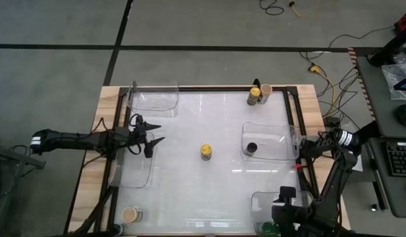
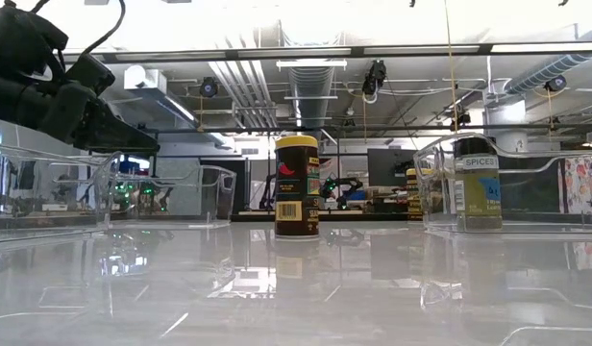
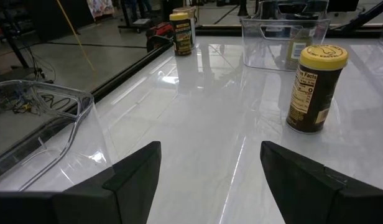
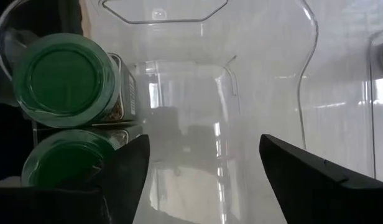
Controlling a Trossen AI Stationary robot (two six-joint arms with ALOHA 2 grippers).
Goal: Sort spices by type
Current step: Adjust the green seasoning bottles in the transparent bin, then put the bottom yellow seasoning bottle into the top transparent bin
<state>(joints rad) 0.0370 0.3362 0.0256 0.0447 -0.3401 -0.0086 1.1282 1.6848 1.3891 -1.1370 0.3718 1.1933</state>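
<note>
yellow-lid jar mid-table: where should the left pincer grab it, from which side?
Likely around the dark labelled body just below the yellow lid, coming in level from the left pincer's own side. The yellow-lid jar stands upright and alone on the table, nothing touching it, and the pincer is open and already facing it.
</note>
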